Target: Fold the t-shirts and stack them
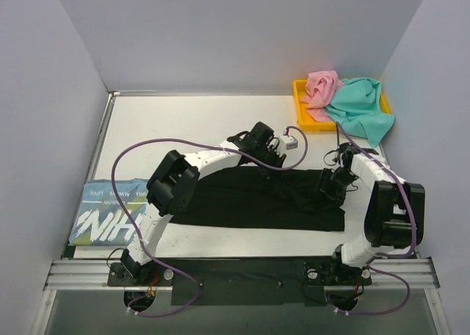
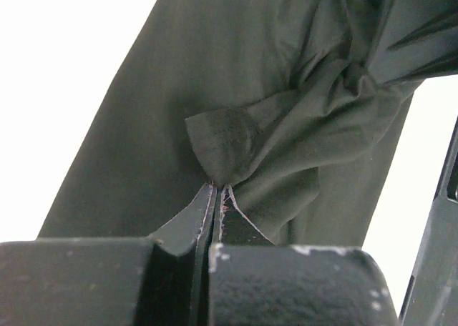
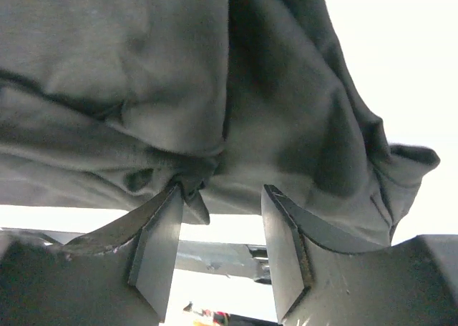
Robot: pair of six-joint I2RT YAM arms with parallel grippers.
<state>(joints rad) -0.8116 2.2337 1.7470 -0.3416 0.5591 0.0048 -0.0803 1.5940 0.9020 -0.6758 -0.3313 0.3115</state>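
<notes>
Two tees (image 1: 354, 106) in yellow tray (image 1: 299, 103); L jaws pinch black tee (image 2: 215, 90), R jaws spread.

table (image 1: 183, 122) open behind black t-shirt (image 1: 242, 199), tray (image 1: 297, 103) rear-right

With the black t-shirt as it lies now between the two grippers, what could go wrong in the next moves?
1. The left gripper is shut on only a small bunched fold of the black t-shirt; a pull may slip it free or drag the shirt crooked.
2. The right gripper is open, yet cloth bunches against one finger; moving away may snag it and spoil the fold.
</notes>
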